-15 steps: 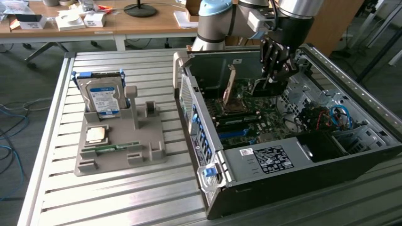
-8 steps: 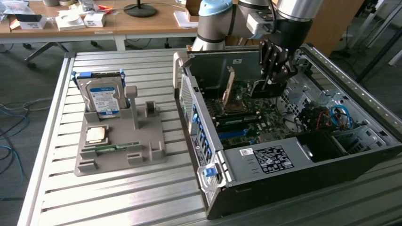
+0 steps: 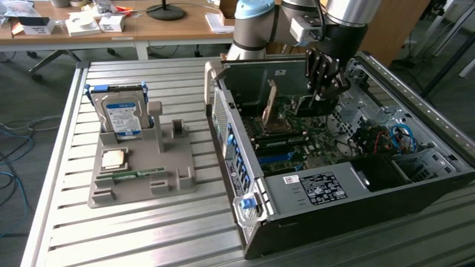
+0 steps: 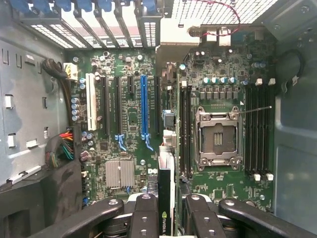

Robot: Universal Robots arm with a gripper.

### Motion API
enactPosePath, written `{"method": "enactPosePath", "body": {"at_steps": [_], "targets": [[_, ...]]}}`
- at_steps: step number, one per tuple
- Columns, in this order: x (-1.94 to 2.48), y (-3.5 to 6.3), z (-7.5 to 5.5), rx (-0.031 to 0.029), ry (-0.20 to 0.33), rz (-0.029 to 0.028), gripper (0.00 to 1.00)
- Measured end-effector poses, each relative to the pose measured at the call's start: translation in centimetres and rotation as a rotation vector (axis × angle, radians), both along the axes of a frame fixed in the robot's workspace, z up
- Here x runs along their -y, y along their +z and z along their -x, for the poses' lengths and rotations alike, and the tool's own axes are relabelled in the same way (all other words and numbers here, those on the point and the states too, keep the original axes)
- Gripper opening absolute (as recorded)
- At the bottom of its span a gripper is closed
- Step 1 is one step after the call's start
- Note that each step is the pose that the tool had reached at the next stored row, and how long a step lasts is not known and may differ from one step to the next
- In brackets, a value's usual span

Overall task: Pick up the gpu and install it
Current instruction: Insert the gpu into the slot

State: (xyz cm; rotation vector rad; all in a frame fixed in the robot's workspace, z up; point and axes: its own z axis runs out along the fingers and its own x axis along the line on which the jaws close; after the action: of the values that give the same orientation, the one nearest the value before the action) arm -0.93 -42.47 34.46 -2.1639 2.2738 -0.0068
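Black pincer [image 3: 326, 95] clamps the thin, dark gpu [image 4: 165, 191] edge-on, green motherboard [image 4: 129, 114] directly beneath. Below it, the open steel case [image 3: 349, 189] sits on a ribbed metal bench [image 3: 148, 233]; wooden desks [image 3: 178, 28] stand beyond.

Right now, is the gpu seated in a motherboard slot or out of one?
Out. The claw grips the gpu edge-on above the motherboard; the long blue slot lies bare.

A robotics lab: wooden desks [image 3: 186, 29] with boxes [image 3: 82, 25], floor cables [image 3: 16, 125], a slatted aluminium workbench [image 3: 148, 233].
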Motion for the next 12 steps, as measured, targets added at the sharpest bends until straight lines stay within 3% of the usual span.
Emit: {"method": "enactPosePath", "body": {"at_steps": [12], "targets": [[0.0, -0.53, 0.02, 0.0011, 0.0, -0.0001, 0.26]]}}
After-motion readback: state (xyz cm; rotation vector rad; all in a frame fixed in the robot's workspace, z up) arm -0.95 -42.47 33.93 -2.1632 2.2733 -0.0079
